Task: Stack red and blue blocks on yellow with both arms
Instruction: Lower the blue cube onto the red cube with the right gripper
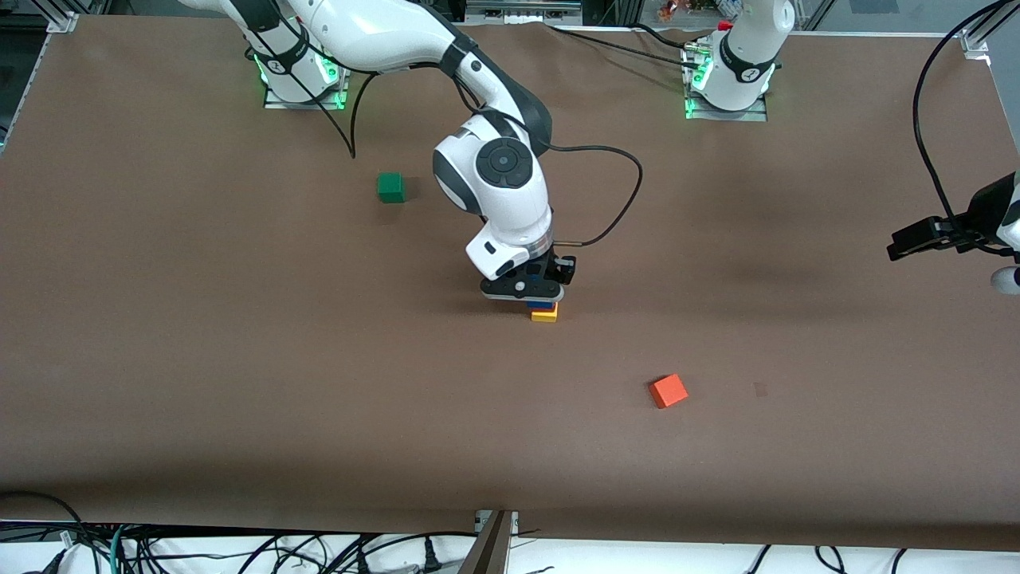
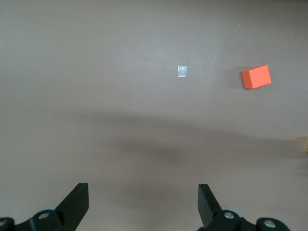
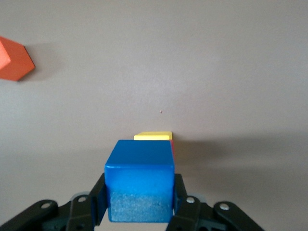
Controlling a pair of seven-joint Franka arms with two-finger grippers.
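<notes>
Front view: the right arm reaches from its base at one back corner of the table (image 1: pixel 159 319) down to the middle, where the right hand (image 1: pixel 532 293) sits low over a small stack. The yellow cube (image 1: pixel 545 316) rests on the table, a sliver of the red cube (image 1: pixel 551 307) shows on it, and the blue cube (image 1: pixel 539 304) is on top, between the fingers. The green cube (image 1: pixel 390 187) stands well apart, toward the right arm's end and closer to the back edge. The orange cube (image 1: pixel 668 391) lies nearer the front edge, toward the left arm's end. The left hand (image 1: pixel 924 237) hangs over the table's edge at the left arm's end, its arm waiting.

Left wrist view: the left hand (image 2: pixel 143 204) is spread wide with nothing between its fingers (image 2: pixel 77 202). Under it is bare table, with the orange cube (image 2: pixel 256 77) and a small pale square mark (image 2: pixel 182 71) near each other.

Right wrist view: the right hand (image 3: pixel 139 202) is clamped on the blue cube (image 3: pixel 139 178), one finger (image 3: pixel 98 195) pressed to each side. Just past the blue cube, the yellow cube (image 3: pixel 152 136) and a thin edge of the red cube (image 3: pixel 172 147) peek out. The orange cube (image 3: pixel 14 60) sits well apart.
</notes>
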